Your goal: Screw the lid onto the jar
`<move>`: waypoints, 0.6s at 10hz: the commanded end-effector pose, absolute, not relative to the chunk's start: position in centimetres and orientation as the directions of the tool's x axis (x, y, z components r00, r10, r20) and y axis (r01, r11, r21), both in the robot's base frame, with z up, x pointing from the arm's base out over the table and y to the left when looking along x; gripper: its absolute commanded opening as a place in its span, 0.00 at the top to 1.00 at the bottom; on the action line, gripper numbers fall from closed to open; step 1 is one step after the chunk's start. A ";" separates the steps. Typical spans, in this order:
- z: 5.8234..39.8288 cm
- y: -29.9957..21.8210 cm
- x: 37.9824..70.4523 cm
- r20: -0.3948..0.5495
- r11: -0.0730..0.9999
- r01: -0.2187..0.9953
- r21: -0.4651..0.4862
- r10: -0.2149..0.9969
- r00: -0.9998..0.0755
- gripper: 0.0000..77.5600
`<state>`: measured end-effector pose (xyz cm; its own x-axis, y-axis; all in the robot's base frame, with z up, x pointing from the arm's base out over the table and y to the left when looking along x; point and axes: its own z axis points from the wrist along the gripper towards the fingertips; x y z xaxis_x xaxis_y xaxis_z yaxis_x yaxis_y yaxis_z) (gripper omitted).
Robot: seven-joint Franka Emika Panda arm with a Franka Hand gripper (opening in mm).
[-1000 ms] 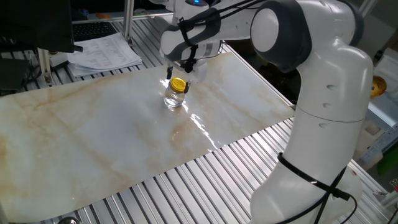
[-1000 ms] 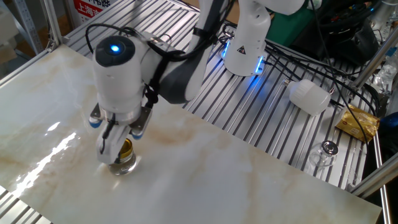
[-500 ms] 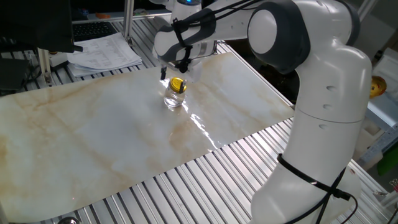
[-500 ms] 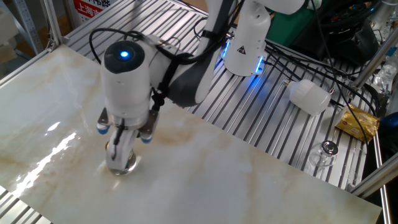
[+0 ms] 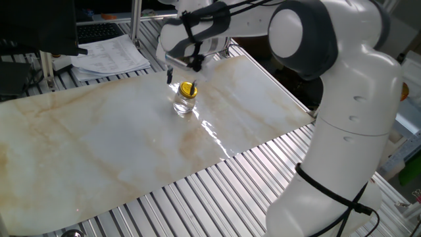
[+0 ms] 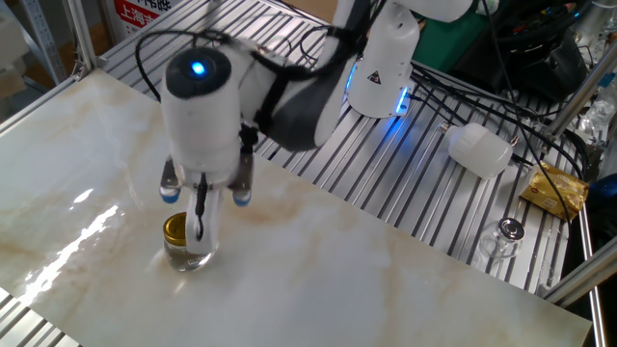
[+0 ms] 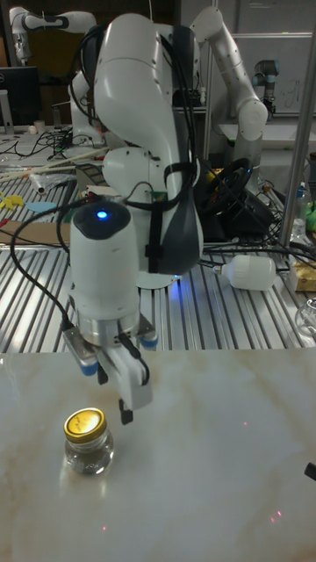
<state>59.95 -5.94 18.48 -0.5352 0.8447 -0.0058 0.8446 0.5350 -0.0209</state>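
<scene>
From my end the gold lid [image 7: 85, 424] sits on top of the glass jar [image 7: 89, 453], and the jar stands upright on the marble tabletop [image 5: 99, 145]. The gripper [image 7: 125, 406] hangs just above and beside the jar, touching neither it nor the lid. I can tell the fingers [image 6: 200, 218] are apart. A white light bulb [image 6: 479, 149] lies on the slatted frame, well apart.
</scene>
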 end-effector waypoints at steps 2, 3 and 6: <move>21.6 -9.5 58.6 0.077 0.726 0.686 -0.040 0.687 -0.723 0.00; 21.6 -9.5 58.6 0.077 0.726 0.686 -0.040 0.687 -0.723 0.00; 19.7 -13.1 59.5 0.059 0.779 0.625 -0.055 0.627 -0.777 0.00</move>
<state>59.13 -10.76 20.41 -0.7256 0.6859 0.0543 0.6845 0.7276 -0.0445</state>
